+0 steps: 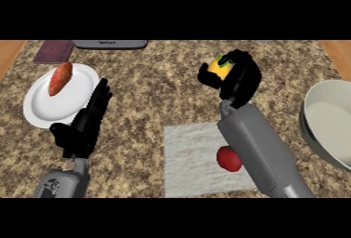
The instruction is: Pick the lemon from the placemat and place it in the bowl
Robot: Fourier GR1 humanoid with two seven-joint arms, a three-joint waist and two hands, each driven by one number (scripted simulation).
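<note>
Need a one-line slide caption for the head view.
Right robot hand holds the lemon above the counter, beyond the placemat's far edge; left robot hand rests open by a plate.

Right hand point(233, 76) mostly hides the lemon point(221, 68); bowl point(322, 116) cut off.

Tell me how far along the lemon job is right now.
Pickup looks done: the right hand is curled round the lemon, held above the counter, off the placemat. Left to do: carry it right and release it into the bowl, which shows nothing inside. The left hand rests open.
</note>
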